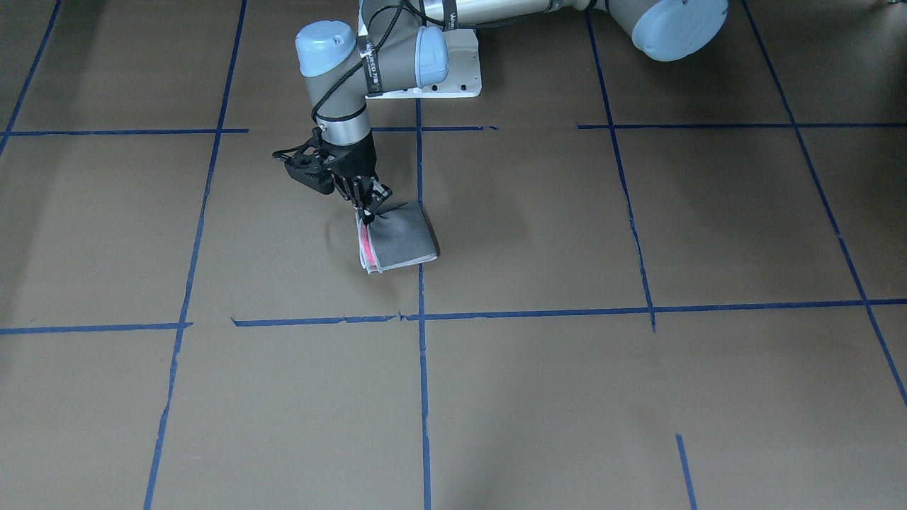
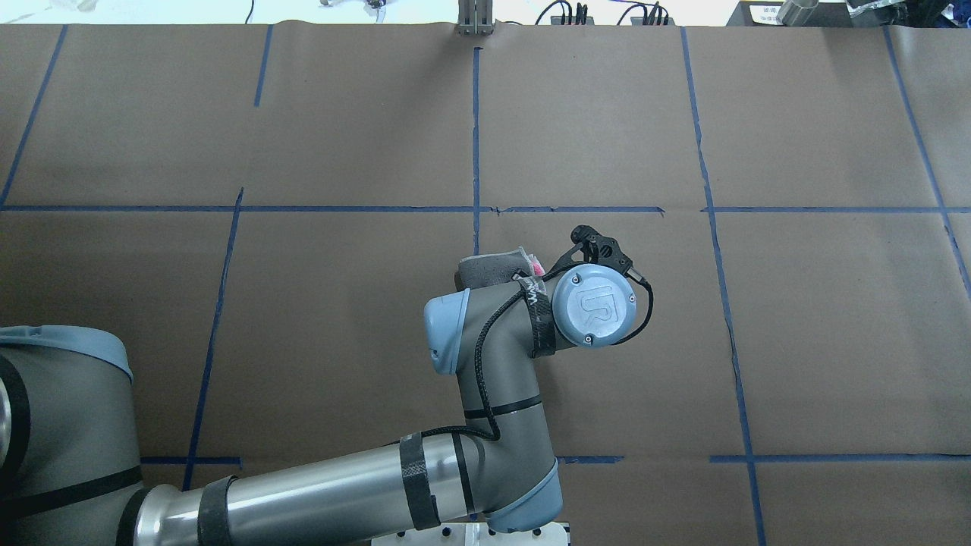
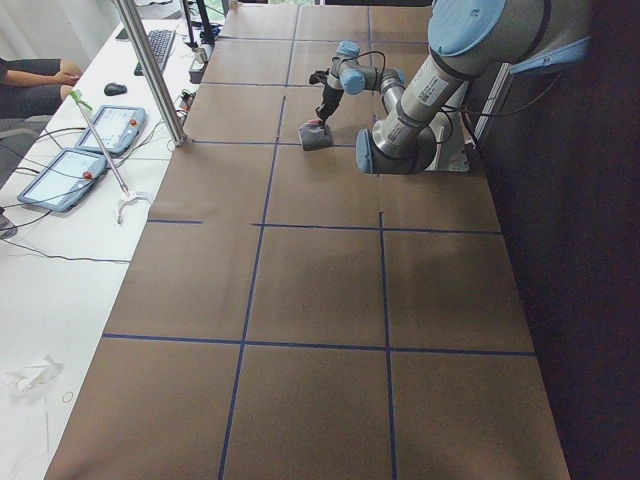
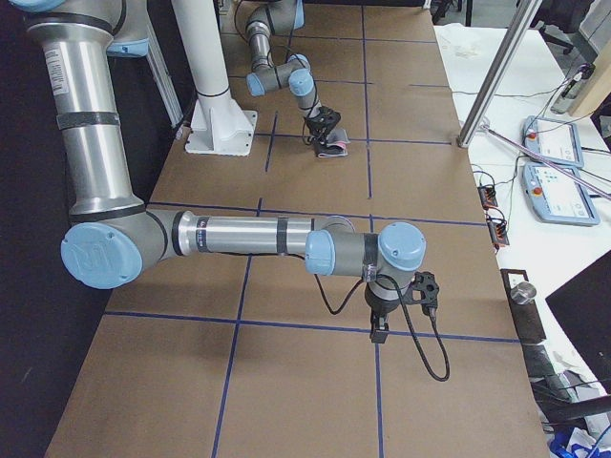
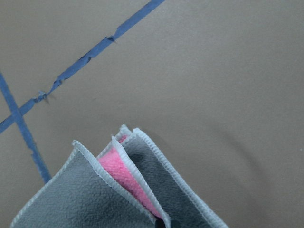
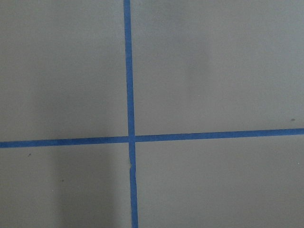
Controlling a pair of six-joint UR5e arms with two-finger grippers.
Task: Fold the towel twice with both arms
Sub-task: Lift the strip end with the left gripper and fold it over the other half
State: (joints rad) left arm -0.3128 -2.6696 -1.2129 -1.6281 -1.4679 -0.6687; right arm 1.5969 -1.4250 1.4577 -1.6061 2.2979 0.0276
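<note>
towel (image 5: 71,204) hems are seen right up against the left wrist lens: grey layers edged in white and fanned apart, with a strip of pink caught between them. more is given away by the front-facing view. the left gripper (image 1: 366,211) is pointed down at the folded cloth, with its jaws closed tight on the corner towards the robot's right. the rest of the grey packet is laid flat on the worktop (image 1: 567,397), across a blue tape line (image 1: 423,368). overhead, most of the cloth is hidden under the left arm (image 2: 501,364), and only a grey edge and a fleck of pink are visible. the right wrist camera is given only a tape crossing (image 6: 130,138) on brown paper. the right gripper (image 4: 380,329) itself is picked up only in the right-side view, held high over the worktop, well apart from the towel. how far its jaws are parted cannot be told.
</note>
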